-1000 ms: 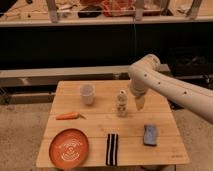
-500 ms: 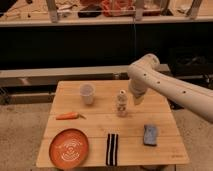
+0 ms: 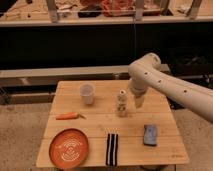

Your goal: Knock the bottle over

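**Desk:** Where is your tool right now?

**Me:** My tool [image 3: 138, 101] hangs at the end of the white arm [image 3: 170, 87] that reaches in from the right edge of the frame. It points down, just right of centre. I cannot tell how far open it is, but it has hold of nothing.

**Desk:** And the bottle?

**Me:** The small clear plastic bottle with a pale cap and a light label band [image 3: 121, 103] stands upright near the centre of the frame. It is on the light wooden surface [image 3: 100, 127], just left of the tool. Whether the two touch I cannot tell.

**Desk:** What else is on there?

**Me:** A white plastic cup [image 3: 87, 93] stands upright to the bottle's upper left, apart from it. A slim orange carrot-shaped piece [image 3: 67, 116] lies at the left, below the cup. A round orange plate with a pale pattern [image 3: 69, 148] sits in the lower left of the surface. A black-and-white striped strip [image 3: 112, 149] lies just right of it, at lower centre. A blue-grey rectangular pad [image 3: 149, 135] lies at lower right, below the tool.
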Controlling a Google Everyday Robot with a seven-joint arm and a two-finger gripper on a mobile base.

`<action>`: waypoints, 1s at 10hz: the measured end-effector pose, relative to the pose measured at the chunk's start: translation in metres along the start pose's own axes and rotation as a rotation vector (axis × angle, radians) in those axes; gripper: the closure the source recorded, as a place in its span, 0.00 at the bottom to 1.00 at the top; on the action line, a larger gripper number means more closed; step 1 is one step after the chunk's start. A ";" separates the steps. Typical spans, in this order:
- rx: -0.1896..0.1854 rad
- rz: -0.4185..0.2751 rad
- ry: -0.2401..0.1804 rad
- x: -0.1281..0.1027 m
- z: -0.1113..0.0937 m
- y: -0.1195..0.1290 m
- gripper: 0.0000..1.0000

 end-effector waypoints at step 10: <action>-0.004 -0.054 -0.024 -0.017 -0.003 -0.003 0.97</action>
